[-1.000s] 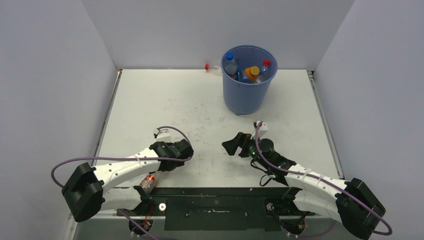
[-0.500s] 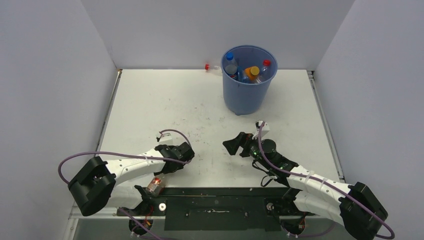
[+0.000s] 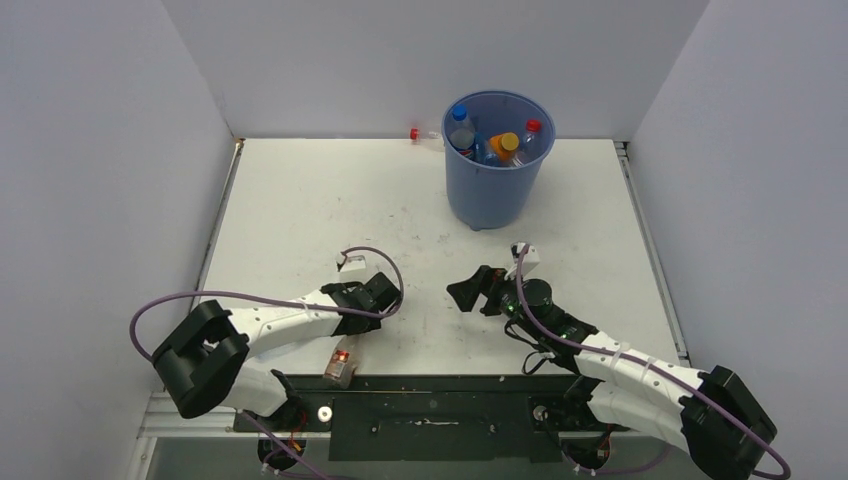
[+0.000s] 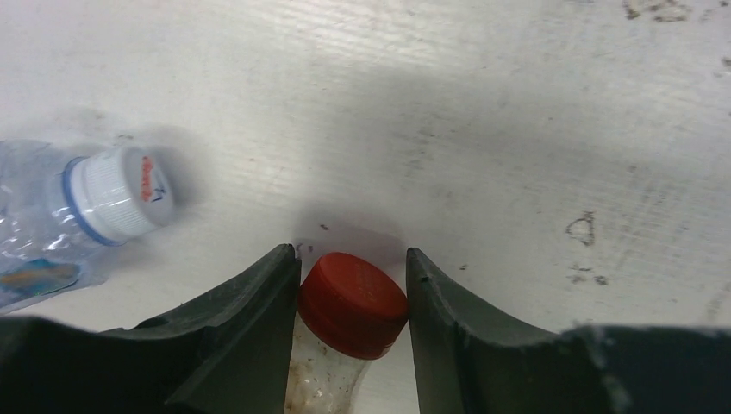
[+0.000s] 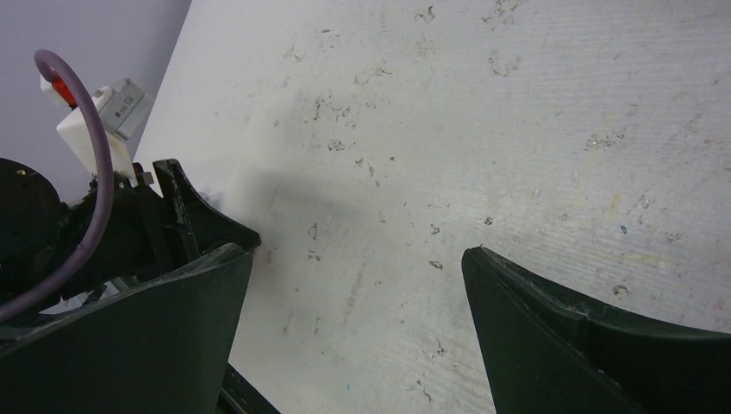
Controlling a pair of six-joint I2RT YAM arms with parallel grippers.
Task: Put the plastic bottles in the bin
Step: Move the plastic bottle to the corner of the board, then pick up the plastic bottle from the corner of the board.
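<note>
White bench [image 3: 300, 200], scuffed, fills most of every view. Blue bin [image 3: 492, 200] stands upright far out beyond the right hand [image 3: 472, 290], well apart from it, and far out & to the right of the left hand [image 4: 349, 250]. Inside it sit several bottles, incl. a blue-cap bottle [image 3: 460, 113], an orange bottle [image 3: 505, 146] and a red-top bottle [image 3: 533, 127], all poking up near the rim. Right hand: released, fingers spread wide over bare bench, nothing btwn them. The left arm's wrist w/ its white camera box [image 5: 96, 121] shows just off that hand's left finger. Left hand: low over the bench, clenched on the red-cap bottle [image 4: 352, 306]. Both fingers lie against the sides of the cap, w/ the neck & clear body running back under the hand twd the camera. Just left of that hand's left finger, apart from it, lies a white-cap bottle [image 4: 103, 203]: clear, crumpled, blue-and-orange label, cap end nearest the hand. Top view also has a small red-label bottle [image 3: 340, 366] at the near bench edge, nearer the arm bases than the left hand; can't tell if it's one of those two. Last, a clear back-wall bottle [image 3: 420, 134] w/ red cap lies far beyond the left hand, just left of the bin.
</note>
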